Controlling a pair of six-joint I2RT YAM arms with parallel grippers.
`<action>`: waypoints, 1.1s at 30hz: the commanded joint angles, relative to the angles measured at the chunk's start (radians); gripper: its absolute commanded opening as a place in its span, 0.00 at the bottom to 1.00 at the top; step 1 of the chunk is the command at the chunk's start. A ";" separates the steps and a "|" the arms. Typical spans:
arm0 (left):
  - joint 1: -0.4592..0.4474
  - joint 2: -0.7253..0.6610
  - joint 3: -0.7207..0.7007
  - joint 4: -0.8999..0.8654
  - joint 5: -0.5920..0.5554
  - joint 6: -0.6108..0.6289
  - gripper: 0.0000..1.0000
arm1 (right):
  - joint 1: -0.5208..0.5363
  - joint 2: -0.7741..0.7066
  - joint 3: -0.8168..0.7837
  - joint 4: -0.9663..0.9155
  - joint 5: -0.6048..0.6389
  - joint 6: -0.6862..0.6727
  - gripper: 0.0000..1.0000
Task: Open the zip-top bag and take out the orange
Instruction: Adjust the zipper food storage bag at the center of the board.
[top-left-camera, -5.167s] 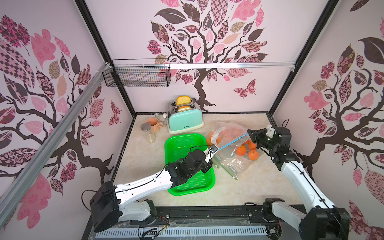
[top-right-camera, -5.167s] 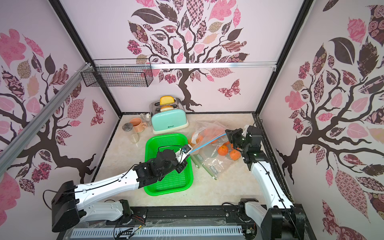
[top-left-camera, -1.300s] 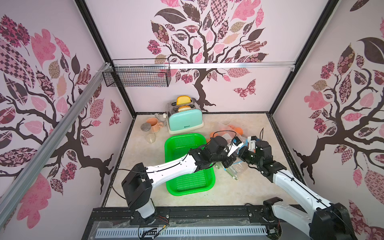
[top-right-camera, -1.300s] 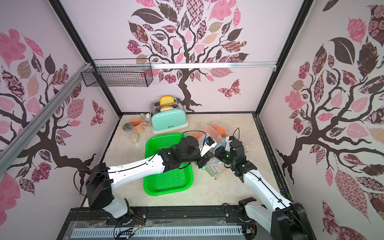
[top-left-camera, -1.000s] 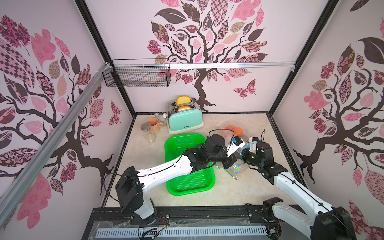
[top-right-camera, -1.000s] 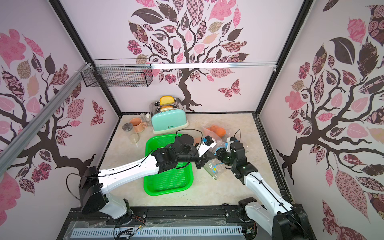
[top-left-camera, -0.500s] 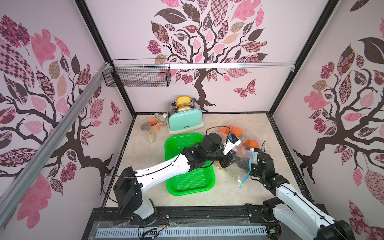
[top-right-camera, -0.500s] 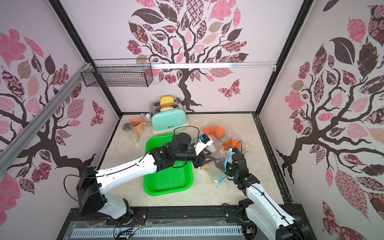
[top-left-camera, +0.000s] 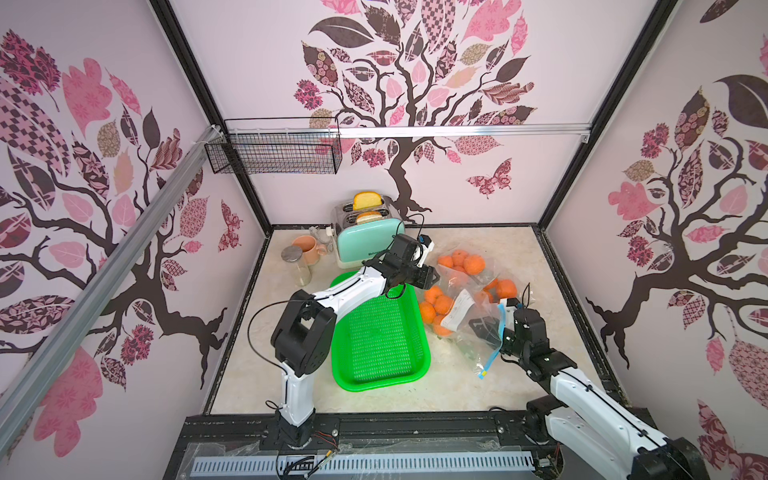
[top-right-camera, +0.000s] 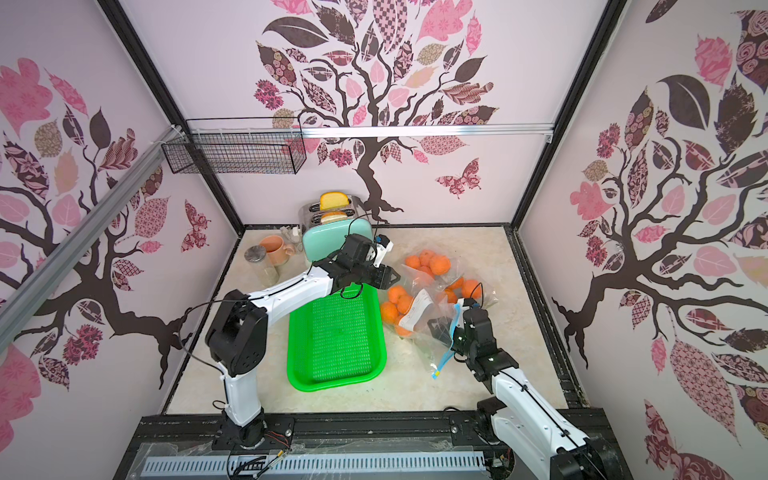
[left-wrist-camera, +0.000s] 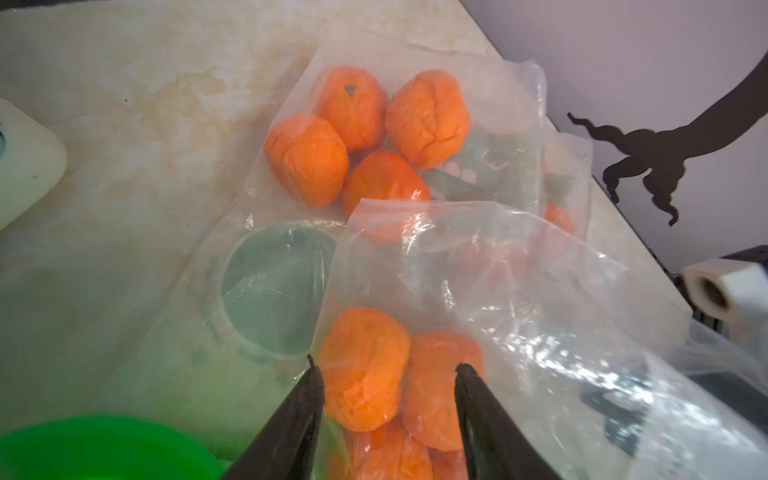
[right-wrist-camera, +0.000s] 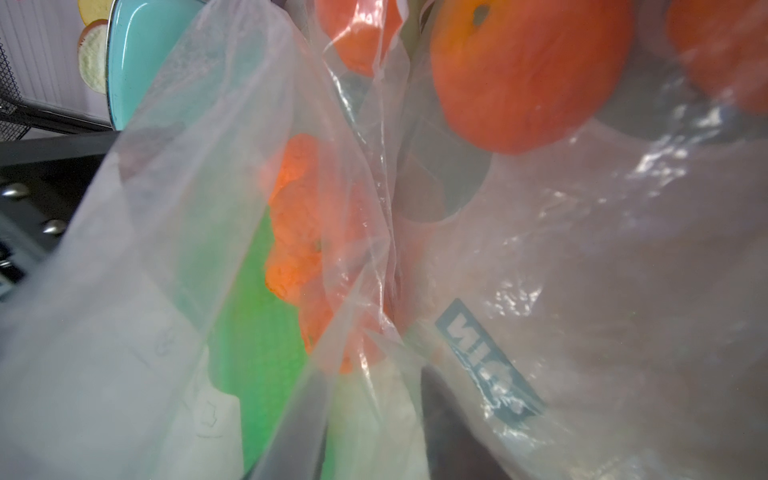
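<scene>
Zip-top bag (top-left-camera: 462, 345) (top-right-camera: 420, 338): lies crumpled on the counter (top-left-camera: 457, 388), just right of the green tray (top-left-camera: 376, 332) (top-right-camera: 332, 332). Carries a blue zip strip (top-left-camera: 490, 361) (top-right-camera: 442, 361) that trails loose from its near right end. Holds a heap of oranges (top-left-camera: 443, 304) (top-right-camera: 397, 294) at its left end, beside a white label (top-left-camera: 455, 309). Farther back lies another clear bag (top-left-camera: 483, 275) (left-wrist-camera: 511, 137) with a bunch of fruit of its own. Left gripper (top-left-camera: 428, 277) (top-right-camera: 384, 276) (left-wrist-camera: 386, 368): reaches across the far end of the tray and hovers just above the far edge of the heap, jaws apart and gripping nothing, film and fruit showing beyond them in the wrist view. Right gripper (top-left-camera: 482, 328) (top-right-camera: 440, 328) (right-wrist-camera: 374, 419): sits at the near right end of the bag, under the film, showing dark through the plastic in both top views. Draped in film in the wrist view too, jaws dimly apart; cannot tell whether any film is caught. Far left on the counter: toaster (top-left-camera: 361, 247), mug (top-left-camera: 305, 247), jar (top-left-camera: 297, 266).
</scene>
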 joint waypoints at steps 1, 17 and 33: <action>0.006 0.044 0.075 -0.045 -0.020 0.079 0.57 | 0.004 -0.021 -0.002 0.022 -0.018 -0.036 0.42; 0.011 0.149 0.122 -0.027 0.077 0.109 0.52 | 0.004 -0.020 -0.037 0.109 -0.088 -0.080 0.41; 0.012 0.217 0.175 -0.009 0.188 0.057 0.03 | 0.004 -0.024 -0.056 0.113 -0.072 -0.060 0.32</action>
